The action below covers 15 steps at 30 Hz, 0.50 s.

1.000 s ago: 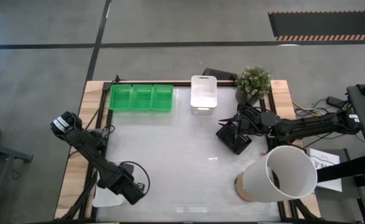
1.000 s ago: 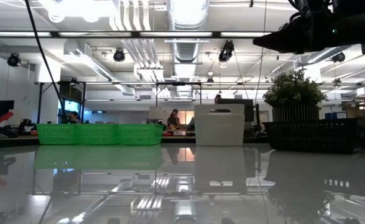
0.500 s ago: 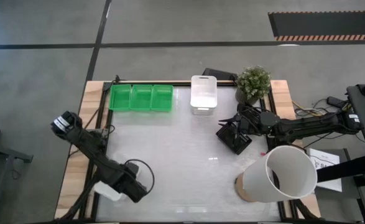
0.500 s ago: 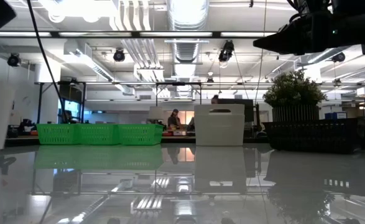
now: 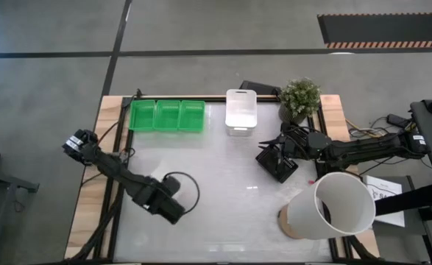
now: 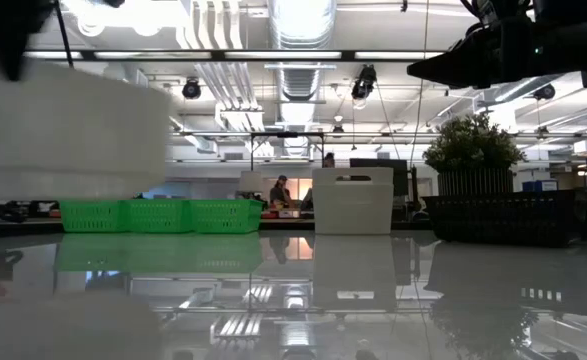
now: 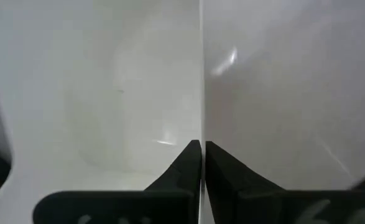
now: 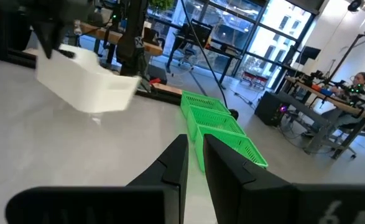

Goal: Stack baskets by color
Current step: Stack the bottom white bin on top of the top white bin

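Note:
My left gripper [image 5: 170,208] hangs over the table's near left part, shut on a translucent white basket [image 8: 86,81] that is off the table; from the low view it shows as a pale blur [image 6: 63,130]. Three green baskets [image 5: 167,115] sit in a row at the far left, bottoms on the table. Another white basket [image 5: 241,112] stands at the far middle. The black basket [image 6: 503,218] rests on the table at the right. Above it my right gripper [image 8: 193,152] points level, fingers almost together with nothing between them. My left gripper pinches the top edge of one wall [image 7: 202,93] of the white basket, one finger inside and one outside. The fingers come from above and point down. The basket hangs below them, clear of the table and a little tilted.
A potted plant [image 5: 300,98] stands at the far right corner. A large white cylinder [image 5: 330,210] lies at the near right. The middle of the table [image 5: 223,184] is bare. Beyond the table, people sit at desks [image 8: 356,81].
My left gripper has closed on the white basket's wall at the near left corner. It has then risen, rolled about its own axis and gone toward the table's middle. The basket has come off the table with it.

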Each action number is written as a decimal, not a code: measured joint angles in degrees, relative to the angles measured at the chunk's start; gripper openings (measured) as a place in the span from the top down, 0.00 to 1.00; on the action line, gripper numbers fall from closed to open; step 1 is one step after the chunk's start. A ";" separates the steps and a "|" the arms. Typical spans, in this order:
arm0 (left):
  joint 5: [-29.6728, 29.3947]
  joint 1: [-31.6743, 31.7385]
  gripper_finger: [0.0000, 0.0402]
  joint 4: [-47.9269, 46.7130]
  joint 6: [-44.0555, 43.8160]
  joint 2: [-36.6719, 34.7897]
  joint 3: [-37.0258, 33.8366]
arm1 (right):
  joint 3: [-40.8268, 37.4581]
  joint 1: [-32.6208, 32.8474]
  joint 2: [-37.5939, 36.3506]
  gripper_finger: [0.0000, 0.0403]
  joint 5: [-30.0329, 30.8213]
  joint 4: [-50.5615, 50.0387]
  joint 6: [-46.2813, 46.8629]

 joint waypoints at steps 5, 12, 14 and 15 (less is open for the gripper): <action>-10.43 5.32 1.00 0.15 12.95 0.00 3.29 | -0.02 0.00 0.00 0.89 0.00 0.00 0.24; -15.56 15.35 1.00 6.68 30.58 -0.02 6.04 | -0.02 0.00 0.00 0.89 0.00 0.00 0.53; -15.59 18.66 1.00 10.92 36.09 -0.02 6.19 | -0.04 0.00 0.00 0.89 0.00 0.01 0.38; -15.58 20.39 1.00 13.32 38.97 -0.02 6.19 | -0.04 0.00 0.00 0.89 0.02 0.00 0.38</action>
